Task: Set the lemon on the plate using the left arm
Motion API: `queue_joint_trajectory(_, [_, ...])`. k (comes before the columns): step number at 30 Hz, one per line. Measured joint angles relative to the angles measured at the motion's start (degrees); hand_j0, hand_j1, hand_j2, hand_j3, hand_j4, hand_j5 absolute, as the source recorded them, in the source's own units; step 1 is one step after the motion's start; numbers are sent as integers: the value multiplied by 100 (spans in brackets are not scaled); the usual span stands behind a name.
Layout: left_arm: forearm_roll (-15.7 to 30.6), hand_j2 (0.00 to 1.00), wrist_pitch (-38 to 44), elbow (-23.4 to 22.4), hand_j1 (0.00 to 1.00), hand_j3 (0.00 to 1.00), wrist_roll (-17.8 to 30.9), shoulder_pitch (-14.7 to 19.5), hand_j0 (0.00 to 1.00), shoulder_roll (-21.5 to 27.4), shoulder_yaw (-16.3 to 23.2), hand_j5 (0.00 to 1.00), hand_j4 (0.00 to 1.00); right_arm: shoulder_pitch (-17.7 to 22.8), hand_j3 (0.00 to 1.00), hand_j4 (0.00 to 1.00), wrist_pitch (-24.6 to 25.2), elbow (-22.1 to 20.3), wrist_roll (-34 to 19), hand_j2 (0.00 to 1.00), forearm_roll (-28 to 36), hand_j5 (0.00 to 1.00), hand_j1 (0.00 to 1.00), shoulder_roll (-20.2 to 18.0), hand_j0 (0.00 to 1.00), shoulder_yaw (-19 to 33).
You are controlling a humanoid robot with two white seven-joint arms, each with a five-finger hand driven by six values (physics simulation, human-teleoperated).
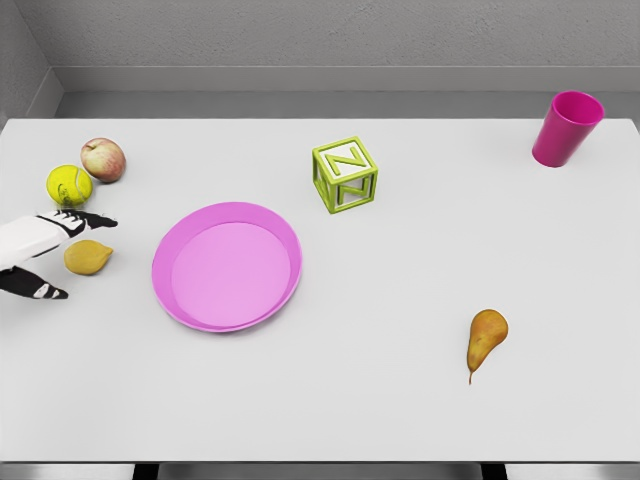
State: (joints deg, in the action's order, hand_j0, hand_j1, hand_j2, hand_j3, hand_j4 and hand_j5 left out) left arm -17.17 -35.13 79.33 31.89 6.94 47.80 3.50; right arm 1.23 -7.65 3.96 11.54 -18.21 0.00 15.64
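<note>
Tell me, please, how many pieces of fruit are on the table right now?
3. An apple at the far left beside the tennis ball; a lemon near the left edge, between the left hand's fingers; a pear at the near right. None looks hidden.

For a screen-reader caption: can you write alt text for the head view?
The robot's left hand, fingers open, reaches around a lemon on a white table, left of an empty pink plate. Also there: tennis ball, apple, green letter block, magenta cup, pear.
</note>
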Motion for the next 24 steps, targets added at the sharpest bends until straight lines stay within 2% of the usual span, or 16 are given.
queue_joint_trajectory(8, [1, 100, 0, -119, 100, 100, 136, 158, 100, -17, 129, 100, 100, -9, 100, 100, 0, 0, 2, 100, 1, 100, 100, 0, 100, 0])
queue_joint_trajectory(10, [1, 100, 1, -124, 100, 100, 143, 299, 100, -23, 227, 100, 100, 0, 100, 100, 0, 0, 1, 100, 1, 100, 100, 0, 100, 0])
queue_joint_trajectory(14, [-34, 100, 0, -125, 100, 100, 186, 369, 100, -40, 410, 100, 100, -9, 100, 100, 0, 0, 0, 100, 0, 100, 100, 0, 100, -1])
queue_joint_trajectory(16, [-44, 92, -1, -127, 92, 92, 247, 369, 92, -36, 460, 92, 92, -9, 100, 100, 0, 0, -1, 100, 0, 100, 100, 0, 100, -1])
queue_joint_trajectory(19, [-54, 91, -1, -134, 91, 91, 289, 378, 91, -29, 489, 91, 91, 0, 100, 100, 0, 0, -1, 100, 0, 100, 100, 0, 100, -1])
queue_joint_trajectory(21, [-54, 85, 0, -178, 85, 85, 300, 448, 85, -18, 488, 85, 85, -9, 100, 100, 0, 0, -1, 100, -1, 100, 100, 0, 100, -1])
queue_joint_trajectory(24, [-54, 85, -1, -240, 85, 85, 308, 475, 85, -10, 481, 85, 85, 0, 100, 100, 0, 0, 2, 100, 0, 100, 100, 0, 100, 0])
